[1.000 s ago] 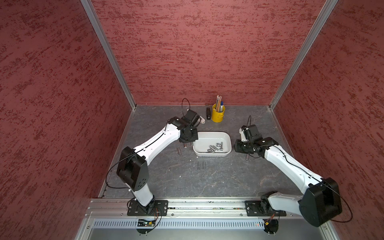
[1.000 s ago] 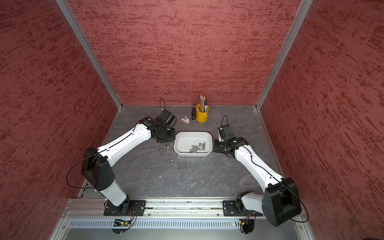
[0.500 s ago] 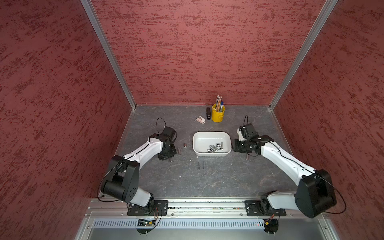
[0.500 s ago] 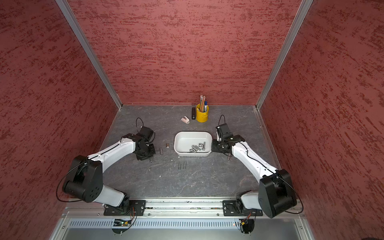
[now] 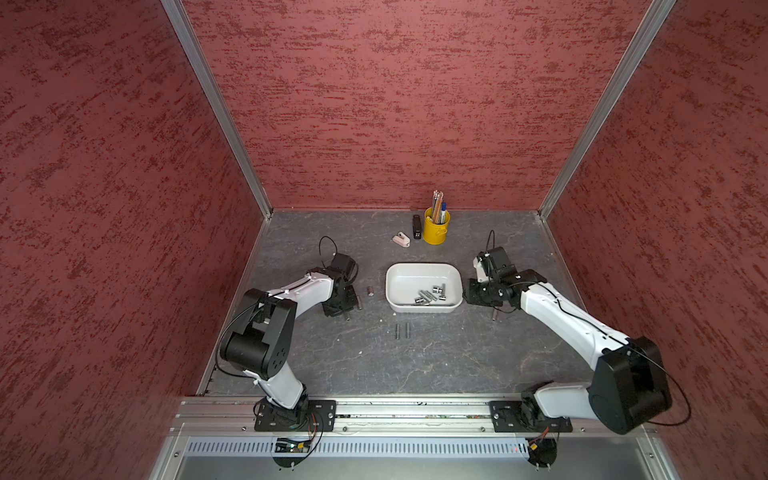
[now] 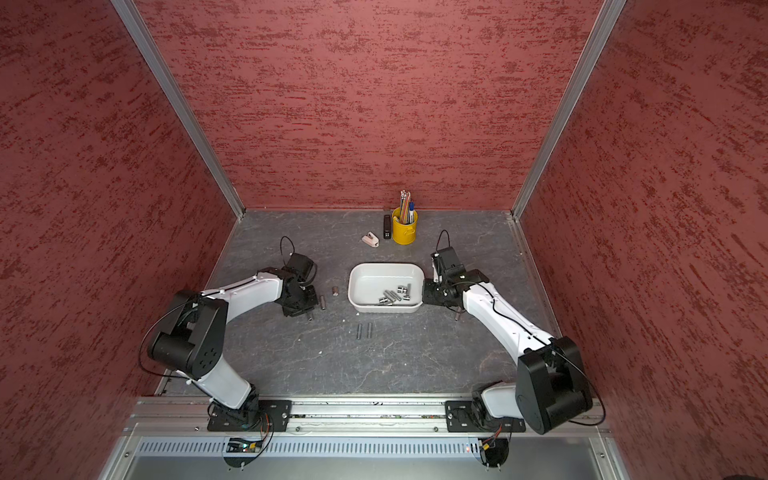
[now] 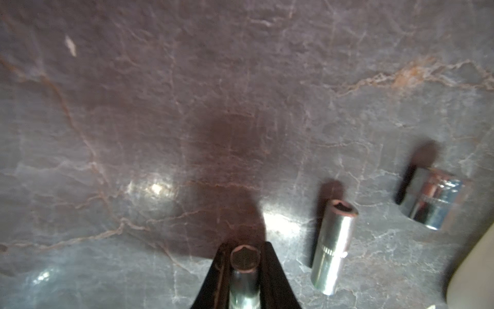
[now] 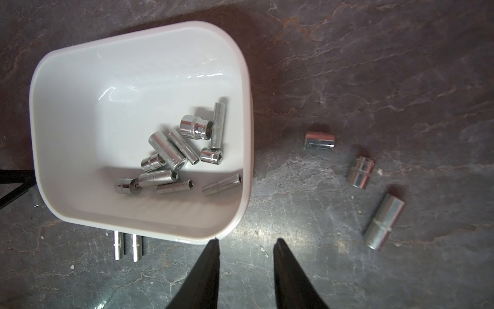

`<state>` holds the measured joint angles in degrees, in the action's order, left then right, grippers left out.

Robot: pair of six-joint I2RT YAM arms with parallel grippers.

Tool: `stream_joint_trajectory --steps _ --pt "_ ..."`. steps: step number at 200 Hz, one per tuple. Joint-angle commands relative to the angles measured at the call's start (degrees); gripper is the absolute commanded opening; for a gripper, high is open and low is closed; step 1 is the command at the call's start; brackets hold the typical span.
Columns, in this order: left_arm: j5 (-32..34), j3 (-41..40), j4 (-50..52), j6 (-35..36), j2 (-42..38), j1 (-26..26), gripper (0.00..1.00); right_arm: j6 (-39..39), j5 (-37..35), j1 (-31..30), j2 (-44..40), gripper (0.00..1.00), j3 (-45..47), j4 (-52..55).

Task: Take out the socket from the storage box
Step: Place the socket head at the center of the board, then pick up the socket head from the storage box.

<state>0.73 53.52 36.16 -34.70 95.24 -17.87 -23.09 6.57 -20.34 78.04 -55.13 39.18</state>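
The left end effector (image 7: 244, 248), pinched on a socket (image 7: 245, 278), has been swung from the storage box (image 5: 423, 266) to the tabletop (image 5: 374, 357) beside it; release seems due. The right end effector (image 8: 246, 242) is held spread, empty.

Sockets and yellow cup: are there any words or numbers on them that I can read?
Nothing here can be read.
Short socket: faint marks, too blurred.
Long socket: only a grooved band.
Held socket: no marks show.
Yellow cup: plain, no label shows.
Black object beside the cup: pale specks, too small.
Storage box: plain white.
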Motion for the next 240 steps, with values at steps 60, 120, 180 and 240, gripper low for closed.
stream_joint_trajectory --steps 60,120,180,240 --pt "-0.3 0.5 -0.7 0.4 -0.5 -0.3 0.44 0.4 1.7 0.3 1.1 0.38 -3.0 -0.7" --pt "-0.2 3.3 4.3 1.4 -8.8 -0.3 0.55 4.1 5.8 -0.7 5.1 0.39 -8.3 0.6" --pt "-3.0 3.9 10.6 4.8 -21.8 -0.3 0.56 11.7 2.1 -4.9 21.0 0.37 -19.6 2.7" --pt "-7.6 2.0 18.1 8.3 -32.1 -0.2 0.56 21.1 1.6 -6.1 32.9 0.37 -29.3 5.3"
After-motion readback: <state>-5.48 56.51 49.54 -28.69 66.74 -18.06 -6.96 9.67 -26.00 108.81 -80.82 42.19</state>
